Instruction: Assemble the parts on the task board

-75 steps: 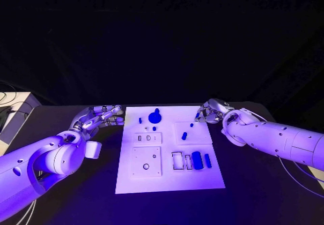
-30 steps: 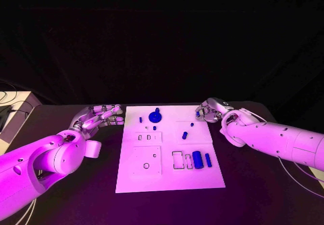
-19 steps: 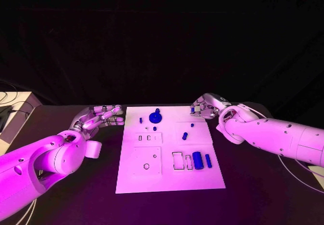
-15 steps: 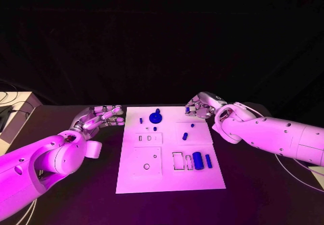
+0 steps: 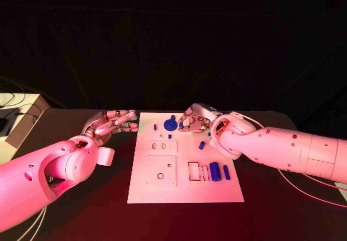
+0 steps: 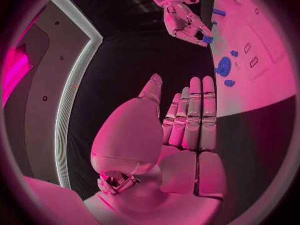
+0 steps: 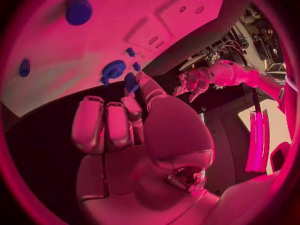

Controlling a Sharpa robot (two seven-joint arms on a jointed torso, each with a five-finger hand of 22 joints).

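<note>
The white board (image 5: 185, 193) lies flat in the middle of the black desk (image 5: 275, 201), long side running away from the robot. At its far end stands a blue disc with a knob (image 5: 170, 125), with two small blue pegs (image 5: 155, 127) beside it. Further in, a short blue pin (image 5: 201, 145) lies on a raised square panel. Near the board's right edge a row of slots holds a thick blue cylinder (image 5: 214, 170) and a thinner blue bar (image 5: 226, 172), side by side but apart; the two slots left of them (image 5: 194, 170) show white. A small plate with two little openings (image 5: 163, 146) and a larger plate with a round hole (image 5: 160, 171) sit on the left half.

The right hand (image 5: 194, 119) hovers over the far end of the board, just beside the disc, fingers curled, pinching a small blue piece (image 7: 130, 82) at its fingertips. The left hand (image 5: 116, 122) hangs off the board's far left corner, over the desk, holding nothing, its fingers (image 6: 195, 112) straight and close together.
</note>
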